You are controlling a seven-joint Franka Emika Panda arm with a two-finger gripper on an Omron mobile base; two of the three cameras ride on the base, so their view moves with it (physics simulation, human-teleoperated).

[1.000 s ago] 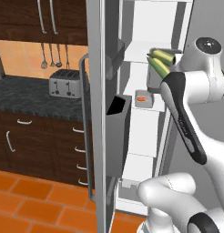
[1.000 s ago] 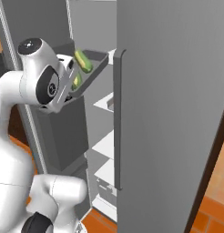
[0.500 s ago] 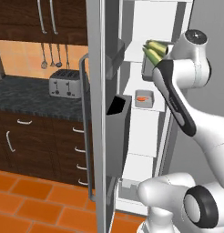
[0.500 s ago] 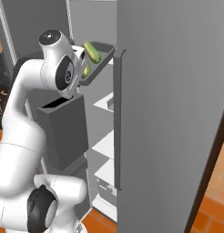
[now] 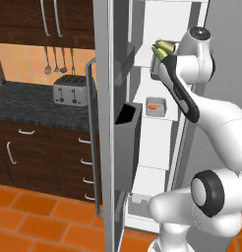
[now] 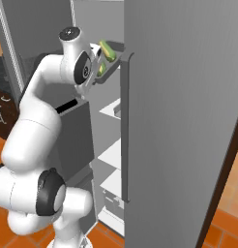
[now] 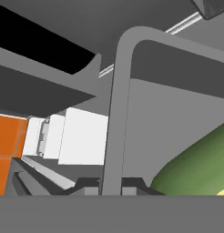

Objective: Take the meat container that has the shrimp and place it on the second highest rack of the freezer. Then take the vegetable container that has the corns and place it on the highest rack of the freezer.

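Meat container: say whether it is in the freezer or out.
In: the meat container sits on a white freezer shelf, shrimp inside.

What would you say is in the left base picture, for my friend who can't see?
A white robot arm lifts the vegetable container with the corns up by the open freezer's top shelf. The meat container with its shrimp sits on a lower shelf.

No words, numbers or signs to read anywhere: none on the freezer (image 5: 157, 147), the toaster (image 5: 70, 90) or the cupboards (image 5: 24, 19).
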